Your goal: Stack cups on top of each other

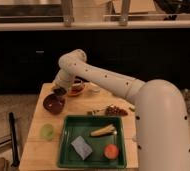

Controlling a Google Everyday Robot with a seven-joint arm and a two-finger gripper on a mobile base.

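Note:
A dark red cup sits at the far left of the wooden table. An amber cup and a clear glass cup stand side by side at the back edge. A small green cup stands at the front left. My gripper hangs just above the right rim of the dark red cup, left of the amber cup. The white arm reaches in from the right.
A green tray at the front holds a grey sponge, a banana and an orange fruit. A dark bunch of grapes lies behind the tray. A dark counter wall stands behind the table.

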